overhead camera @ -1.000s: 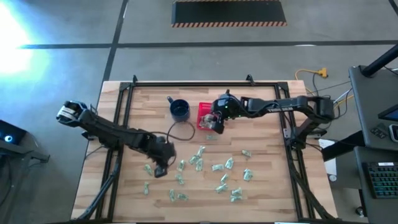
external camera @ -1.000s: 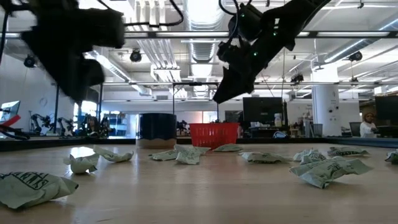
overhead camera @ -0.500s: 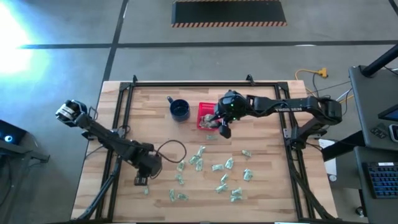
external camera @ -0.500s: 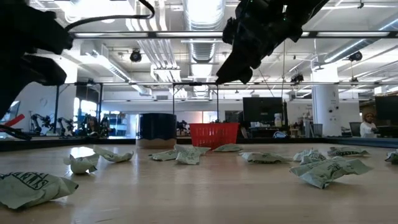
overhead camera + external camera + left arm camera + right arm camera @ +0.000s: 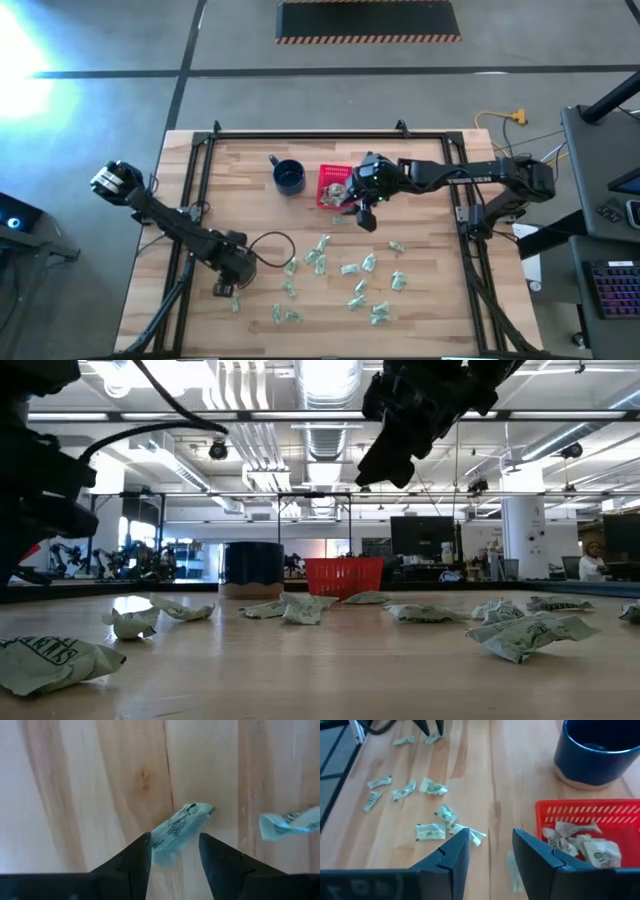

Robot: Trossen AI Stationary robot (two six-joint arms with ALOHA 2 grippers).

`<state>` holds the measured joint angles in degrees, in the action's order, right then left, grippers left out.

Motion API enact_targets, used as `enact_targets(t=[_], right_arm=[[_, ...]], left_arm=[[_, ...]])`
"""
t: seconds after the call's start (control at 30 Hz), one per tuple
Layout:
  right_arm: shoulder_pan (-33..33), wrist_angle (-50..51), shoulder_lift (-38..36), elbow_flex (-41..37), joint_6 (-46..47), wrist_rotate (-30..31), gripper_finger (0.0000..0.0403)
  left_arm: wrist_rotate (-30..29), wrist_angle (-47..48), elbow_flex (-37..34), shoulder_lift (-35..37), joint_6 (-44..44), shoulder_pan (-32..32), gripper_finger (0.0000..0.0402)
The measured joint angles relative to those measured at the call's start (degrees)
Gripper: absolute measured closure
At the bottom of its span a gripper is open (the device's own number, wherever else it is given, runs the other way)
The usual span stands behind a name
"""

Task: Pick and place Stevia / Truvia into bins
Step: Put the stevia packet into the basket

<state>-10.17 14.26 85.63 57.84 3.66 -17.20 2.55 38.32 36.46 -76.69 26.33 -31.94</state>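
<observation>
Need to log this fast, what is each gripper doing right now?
Left gripper: open, empty, straddling a sachet on the table.
Right gripper: open, empty, beside the red basket.

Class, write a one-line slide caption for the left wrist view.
Left pincer, open, poised over a sachet on the table, a second sachet lying apart beside it.

Wooden plank table [image 5: 420, 310] with black frame rails, red basket [image 5: 333, 186] near its far edge holding crumpled sachets, blue mug [image 5: 289, 177] just beside it, many green-and-white sachets [image 5: 349, 269] scattered over the near half
</observation>
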Motion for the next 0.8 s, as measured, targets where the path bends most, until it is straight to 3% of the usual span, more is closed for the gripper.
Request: enact_targets(t=[0.27,0.57,0.7,0.8], right_arm=[[1.9,8.9,-4.3,0.0,3.9,0.2,0.0272],[5.1,29.4,-13.4,-0.1,10.0,1.0,0.0291],[6.4,36.5,-16.8,-0.5,14.3,1.3,0.0299],[7.9,39.9,-18.7,-1.1,17.5,2.7,0.0304]], left_arm=[[-1.6,-2.9,-1.2,-1.7,0.3,0.0,0.0269],[-4.0,-3.2,-0.5,-2.1,0.3,1.3,0.0394],[-10.4,-5.2,1.1,-1.9,0.2,3.4,0.0393],[-12.0,-9.1,2.3,-1.8,-1.9,5.6,0.0399]])
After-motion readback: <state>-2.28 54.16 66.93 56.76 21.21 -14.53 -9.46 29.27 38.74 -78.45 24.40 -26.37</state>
